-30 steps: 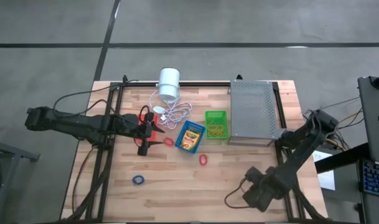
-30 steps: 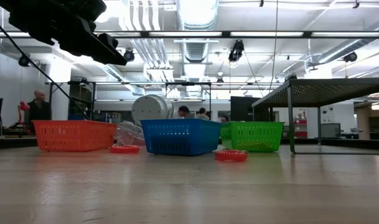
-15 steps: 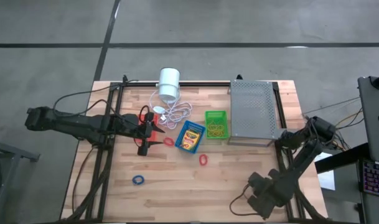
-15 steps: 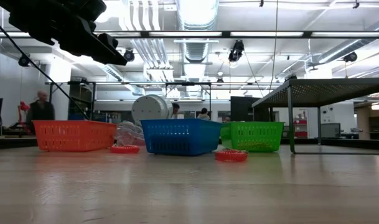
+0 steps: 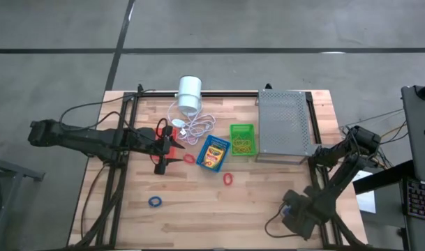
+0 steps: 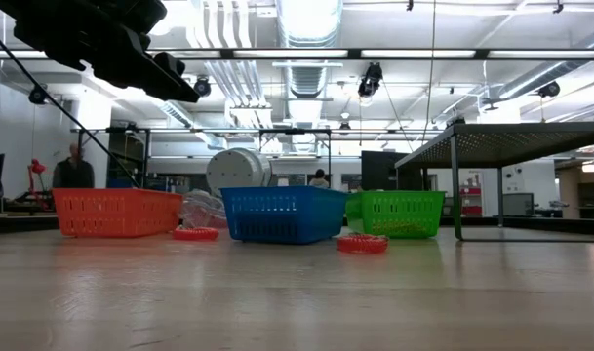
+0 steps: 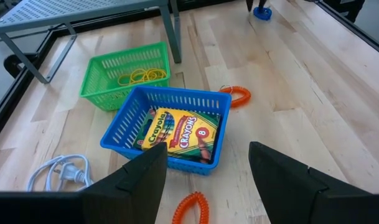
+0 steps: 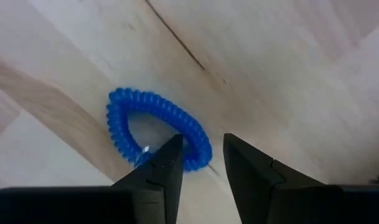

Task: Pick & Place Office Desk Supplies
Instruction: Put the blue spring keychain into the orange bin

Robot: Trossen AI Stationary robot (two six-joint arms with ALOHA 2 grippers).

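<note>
Tabletop blue basket [image 7: 170,127] holds crayon box [image 7: 177,129].

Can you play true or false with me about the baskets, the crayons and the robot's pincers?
1. The crayon box lies in the blue basket. True.
2. The green basket is empty. False: yellowish bands lie inside it.
3. The white cylinder sits on top of the grey metal tray. False: it sits on the wooden table, apart from the tray.
4. The right pincer is right at a blue band. True.
5. The left pincer is shut on the crayon box. False: it is open and holds nothing.
</note>
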